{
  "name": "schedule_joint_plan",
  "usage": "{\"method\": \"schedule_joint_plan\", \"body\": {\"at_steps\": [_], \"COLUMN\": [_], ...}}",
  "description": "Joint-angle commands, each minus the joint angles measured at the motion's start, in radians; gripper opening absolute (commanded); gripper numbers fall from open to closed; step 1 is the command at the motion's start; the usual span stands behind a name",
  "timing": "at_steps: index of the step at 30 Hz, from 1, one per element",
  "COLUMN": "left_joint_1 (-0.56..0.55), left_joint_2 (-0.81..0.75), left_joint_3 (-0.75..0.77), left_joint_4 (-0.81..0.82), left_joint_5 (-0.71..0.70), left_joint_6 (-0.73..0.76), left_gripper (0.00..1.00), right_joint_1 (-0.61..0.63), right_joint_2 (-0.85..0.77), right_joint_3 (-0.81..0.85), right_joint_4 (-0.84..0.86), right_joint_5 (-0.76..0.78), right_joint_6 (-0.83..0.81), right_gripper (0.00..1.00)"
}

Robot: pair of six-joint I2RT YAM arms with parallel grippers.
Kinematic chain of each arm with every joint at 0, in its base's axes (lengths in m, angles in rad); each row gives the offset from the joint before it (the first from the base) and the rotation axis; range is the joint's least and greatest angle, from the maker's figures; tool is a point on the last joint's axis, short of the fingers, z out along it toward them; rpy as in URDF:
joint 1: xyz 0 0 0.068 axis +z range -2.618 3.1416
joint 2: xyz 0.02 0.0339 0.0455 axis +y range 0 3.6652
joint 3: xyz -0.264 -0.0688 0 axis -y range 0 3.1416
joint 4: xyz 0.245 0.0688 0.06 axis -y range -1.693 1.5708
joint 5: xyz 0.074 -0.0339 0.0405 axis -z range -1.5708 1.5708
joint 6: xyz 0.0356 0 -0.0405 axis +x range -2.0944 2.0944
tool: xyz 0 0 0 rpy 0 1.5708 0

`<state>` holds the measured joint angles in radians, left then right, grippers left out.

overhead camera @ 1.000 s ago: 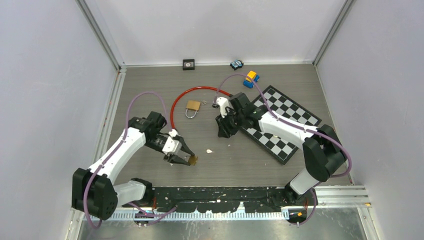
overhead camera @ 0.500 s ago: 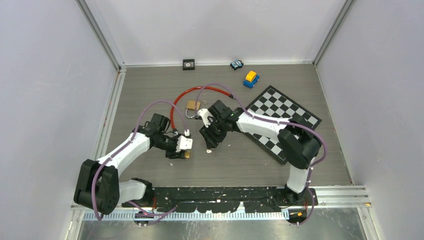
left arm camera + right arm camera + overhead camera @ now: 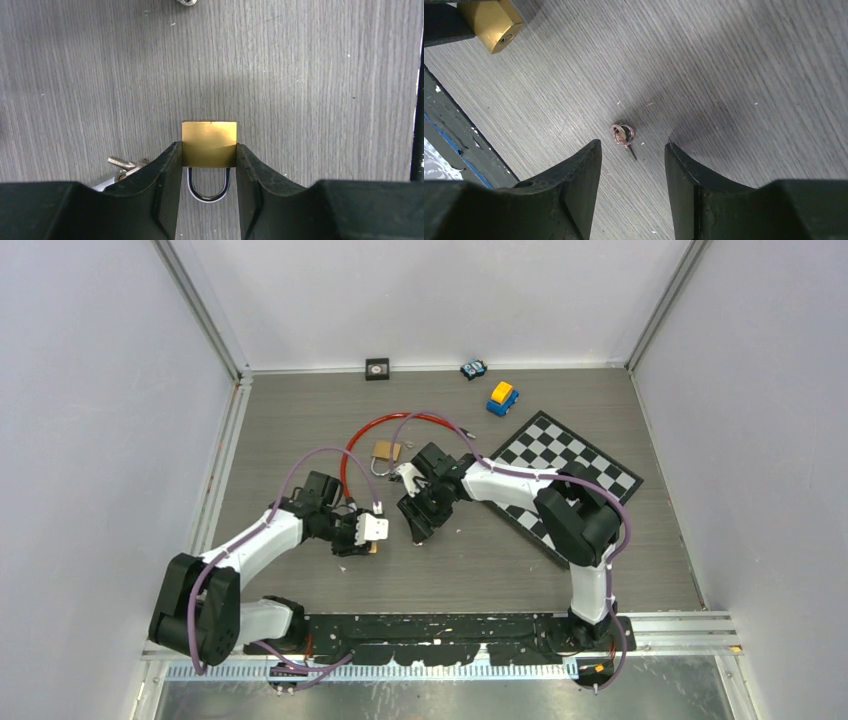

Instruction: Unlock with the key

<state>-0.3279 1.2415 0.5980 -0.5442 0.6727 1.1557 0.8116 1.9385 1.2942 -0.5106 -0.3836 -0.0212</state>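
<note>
On the left, your left gripper (image 3: pixel 208 150) is squeezing the gold padlock (image 3: pixel 209 134) by its two sides. The lock's silver loop is pointing back toward the wrist. I cannot tell if the lock is touching the gray table (image 3: pixel 325 75). The metal end of a red hose is lying just beside one finger.

Moving right, the little key (image 3: pixel 623 135) is lying flat on the table, near the padlock. Your right gripper (image 3: pixel 633 146) is hanging over it with its jaws apart and nothing in them. The key is sitting under the gap, close to the tips.

I think you are working on picking up the key. Next you are going to need to come straight down, close on the key's round head, and stop it sliding away.
</note>
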Motion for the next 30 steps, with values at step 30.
{"method": "schedule_joint_plan", "body": {"at_steps": [30], "left_joint_1": [-0.013], "left_joint_2": [0.011], "left_joint_3": [-0.009], "left_joint_4": [0.055], "left_joint_5": [0.003], "left_joint_6": [-0.046], "left_gripper": [0.0], "right_joint_1": [0.08], "right_joint_2": [0.014], "right_joint_3": [0.041], "right_joint_4": [-0.013], "right_joint_5": [0.16], "right_joint_6": [0.001], "right_gripper": [0.33]}}
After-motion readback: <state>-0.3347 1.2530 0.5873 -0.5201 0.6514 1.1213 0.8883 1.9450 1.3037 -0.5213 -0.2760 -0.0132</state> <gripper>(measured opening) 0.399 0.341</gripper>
